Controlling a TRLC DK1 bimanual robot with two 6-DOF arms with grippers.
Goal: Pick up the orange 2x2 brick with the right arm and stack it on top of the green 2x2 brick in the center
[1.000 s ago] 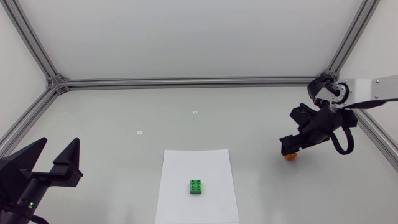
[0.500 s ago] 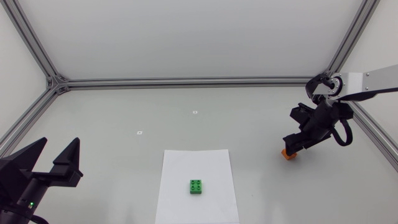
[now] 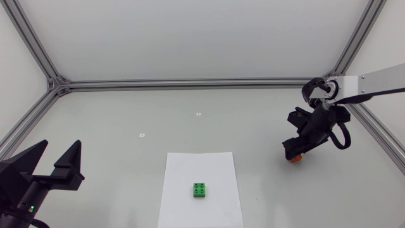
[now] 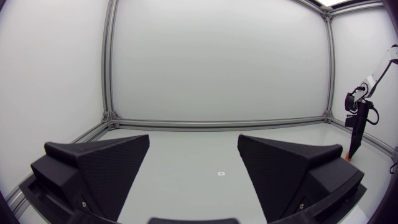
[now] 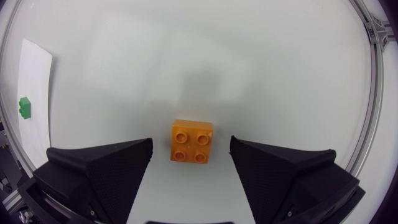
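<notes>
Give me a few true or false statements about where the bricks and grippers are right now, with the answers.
The orange brick is stacked on the green brick. False: it lies on the table, far from it.
The green brick sits on a white sheet. True.
The right gripper is shut on the orange brick. False: it is open, the brick between its fingers, untouched.
The left gripper is open and holds nothing. True.
</notes>
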